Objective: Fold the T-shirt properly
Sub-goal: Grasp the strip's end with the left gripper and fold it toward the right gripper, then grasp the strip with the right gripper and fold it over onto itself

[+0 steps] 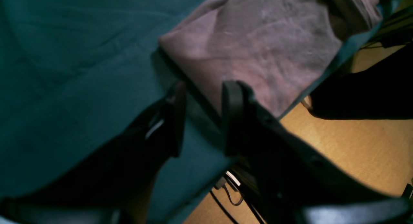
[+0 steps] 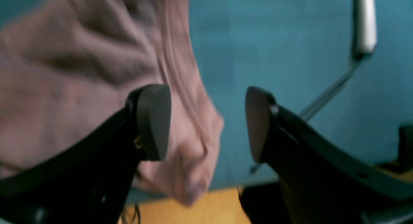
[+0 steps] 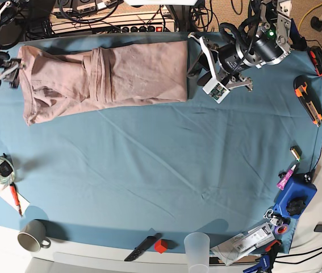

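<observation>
The one T-shirt [image 3: 101, 79] lies as a long folded band on the teal table cloth [image 3: 161, 165], probably set for a crosswise fold. Its corner lies well below the spread, empty fingers of the right gripper [image 2: 206, 120], touching neither; its other end lies just beyond the left gripper [image 1: 201, 117], whose jaws are parted, grasping nothing. Two grippers, one shirt.

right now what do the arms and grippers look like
Both grippers, left and right, have curved black fingers; the right's pads are grey. In the base view the left arm is black with white and silver parts, black cables and a green light.
</observation>
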`<state>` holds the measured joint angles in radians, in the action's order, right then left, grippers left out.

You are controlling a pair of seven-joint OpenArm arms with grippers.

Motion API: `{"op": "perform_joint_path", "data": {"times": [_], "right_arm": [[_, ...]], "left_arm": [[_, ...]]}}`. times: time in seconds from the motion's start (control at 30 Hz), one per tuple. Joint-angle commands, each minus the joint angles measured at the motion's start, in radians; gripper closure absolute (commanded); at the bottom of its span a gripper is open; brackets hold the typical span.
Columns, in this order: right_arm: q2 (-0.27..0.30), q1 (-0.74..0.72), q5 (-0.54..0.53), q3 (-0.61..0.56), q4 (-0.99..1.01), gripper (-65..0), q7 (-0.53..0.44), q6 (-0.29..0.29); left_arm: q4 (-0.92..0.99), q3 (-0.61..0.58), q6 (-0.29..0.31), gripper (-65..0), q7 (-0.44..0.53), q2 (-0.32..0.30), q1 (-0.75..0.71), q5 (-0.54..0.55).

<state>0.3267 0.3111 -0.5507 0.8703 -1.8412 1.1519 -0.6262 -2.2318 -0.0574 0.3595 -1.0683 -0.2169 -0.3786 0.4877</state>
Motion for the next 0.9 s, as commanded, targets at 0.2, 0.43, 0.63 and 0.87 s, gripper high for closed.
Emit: {"op": "perform_joint_path", "data": {"times": [0.2, 0.43, 0.63, 0.87], "right_arm": [[0.037, -0.086, -0.023, 0.009, 0.079, -36.1, -0.012, -0.003], [0.189, -0.171, -0.285, 0.009, 0.389, -36.1, 0.189, -0.05], [0.281, -0.198, -0.409, 0.008, 0.576, -36.1, 0.24, -0.072], [0.285, -0.198, -0.58, 0.007, 0.76, -36.0, 0.244, -0.072]], "left_arm": [[-0.019, 0.002, 0.004, -17.4, 0.021, -0.001, -0.001, 0.014], [-0.019, 0.002, 0.004, -17.4, 0.022, 0.001, -0.001, 0.003], [-0.019, 0.002, 0.004, -17.4, 0.023, 0.002, -0.001, 0.003], [-0.019, 0.002, 0.004, -17.4, 0.027, 0.006, -0.002, 0.003]]}}
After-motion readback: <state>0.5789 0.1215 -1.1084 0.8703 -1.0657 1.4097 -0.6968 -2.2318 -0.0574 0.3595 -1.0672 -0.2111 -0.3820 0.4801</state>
